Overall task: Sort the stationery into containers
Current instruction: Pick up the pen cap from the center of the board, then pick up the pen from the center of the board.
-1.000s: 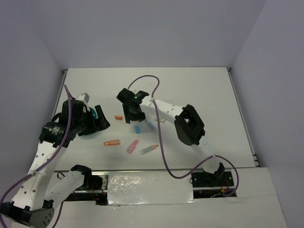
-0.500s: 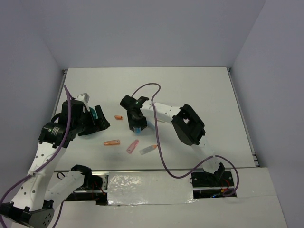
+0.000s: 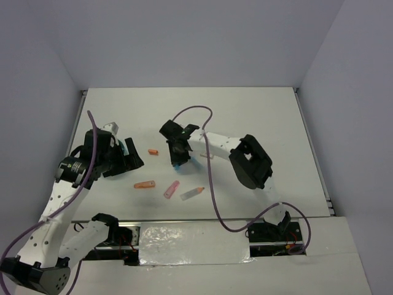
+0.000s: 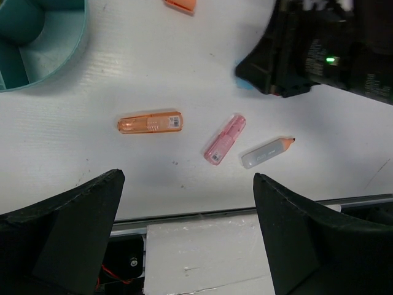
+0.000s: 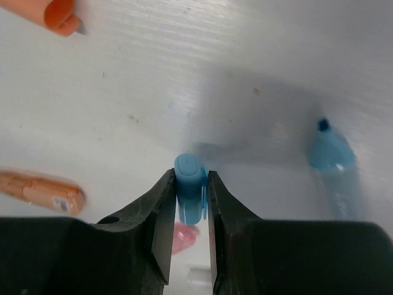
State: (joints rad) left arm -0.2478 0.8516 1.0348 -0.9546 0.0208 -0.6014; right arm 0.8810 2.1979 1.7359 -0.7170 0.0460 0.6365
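Top view: the right tool (image 3: 177,158) stands over the worktop (image 3: 258,117), left of centre, with a light-blue marker (image 3: 177,165) at its tips. The teal bowl (image 3: 130,147) sits toward the left edge, largely hidden by the left arm (image 3: 73,169).

Left wrist view: the left tool (image 4: 190,227) is spread wide and holds nothing. An orange marker (image 4: 150,123), pink marker (image 4: 225,139) and grey pen (image 4: 267,152) lie toward the near edge.

Right wrist view: the jaws are closed against both sides of the light-blue marker.
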